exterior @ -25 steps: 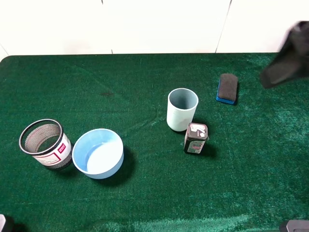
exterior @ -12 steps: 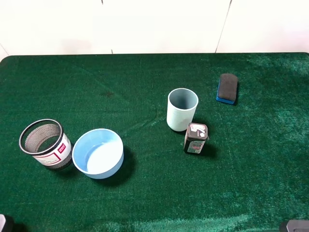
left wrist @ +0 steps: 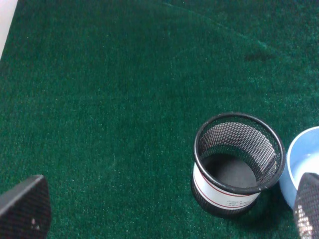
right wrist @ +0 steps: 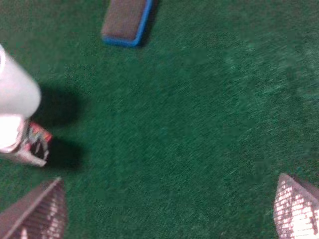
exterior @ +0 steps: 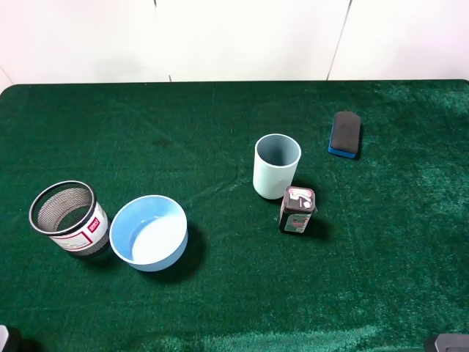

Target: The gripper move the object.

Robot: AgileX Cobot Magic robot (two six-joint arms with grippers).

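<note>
The pale light-blue cup (exterior: 277,166) stands upright near the middle of the green table (exterior: 220,117). It also shows at the edge of the right wrist view (right wrist: 15,94). My right gripper (right wrist: 167,211) is open and empty, above bare cloth and well apart from the cup. My left gripper (left wrist: 164,211) is open and empty, near the black mesh cup (left wrist: 237,162). Neither gripper's fingers show in the exterior view.
A small black box (exterior: 297,210) stands touching or almost touching the cup's front right. A blue-edged eraser (exterior: 345,134) lies at the back right. The black mesh cup (exterior: 67,218) and a wide blue bowl (exterior: 149,232) stand at the front left.
One second ago the right arm showed as a dark blur at the upper right of the exterior view; it has left that view. No object has moved.
</note>
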